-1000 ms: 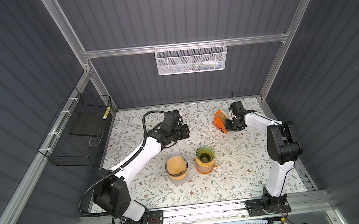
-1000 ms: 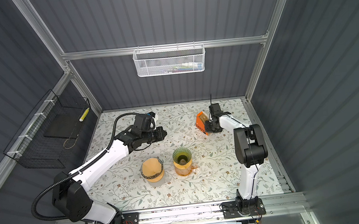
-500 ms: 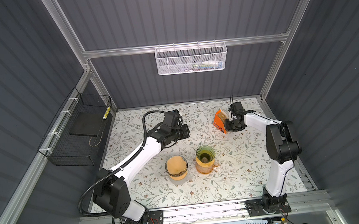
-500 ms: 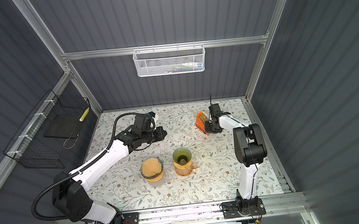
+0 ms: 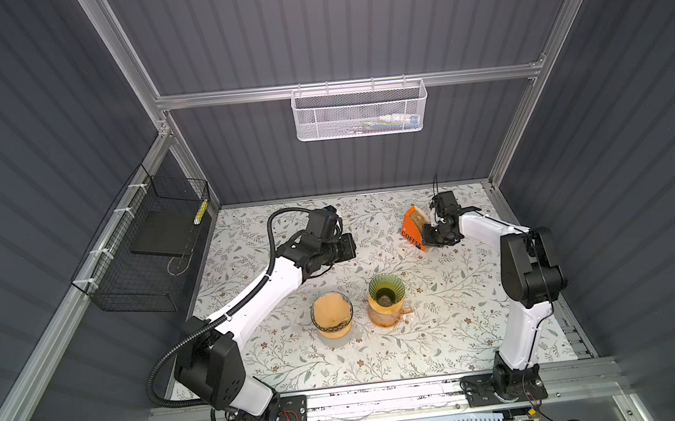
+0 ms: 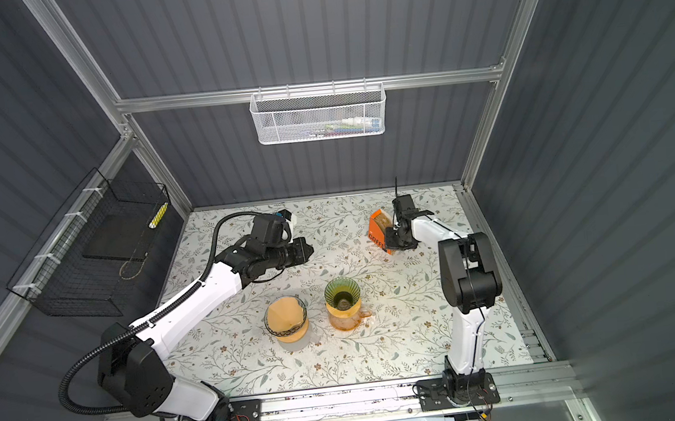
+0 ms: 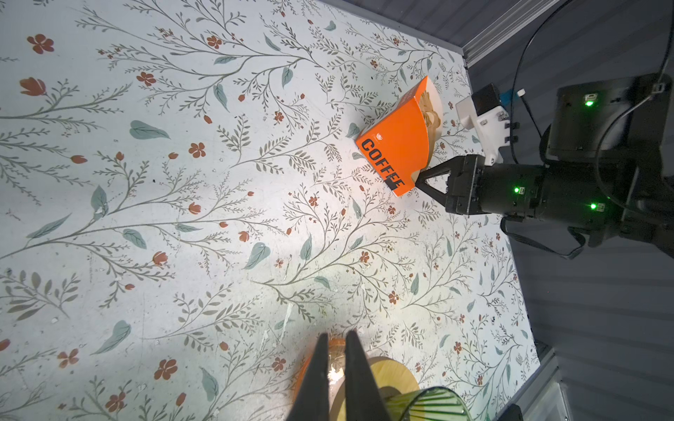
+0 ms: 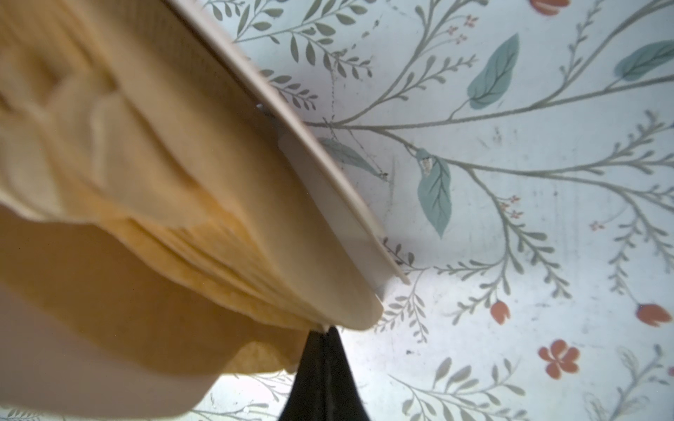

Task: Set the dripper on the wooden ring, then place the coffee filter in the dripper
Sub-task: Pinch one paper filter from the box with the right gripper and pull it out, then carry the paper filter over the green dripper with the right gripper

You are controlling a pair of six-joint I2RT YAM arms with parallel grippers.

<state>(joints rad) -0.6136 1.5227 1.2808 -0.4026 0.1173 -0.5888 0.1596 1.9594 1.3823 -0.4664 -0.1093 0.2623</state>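
Your coffee filters (image 8: 164,182) are a soft stack of tan paper, thin sheets with rounded, slightly ruffled edges, fanned like pages. They sit in the open mouth of the orange box (image 7: 395,145), smooth cardboard with a pale inner wall and black COFFEE lettering, on the far right part of the table.

Your right gripper (image 8: 324,330) has its slim black fingertips pressed tight together right at the lower edge of that stack. From the right wrist view you cannot tell whether a sheet is actually caught between them. In both top views it sits hard against the box's near side.

The green dripper (image 5: 386,290) is well apart from the box, nearer the front: a ribbed glass cone, bare inside, perched on an amber glass carafe (image 5: 387,317). Just beside it stands a second glass cone (image 5: 331,310), this one lined with tan paper.

Your left gripper (image 7: 337,333) is clenched on nothing, hovering over the matte floral-print table (image 5: 441,315).
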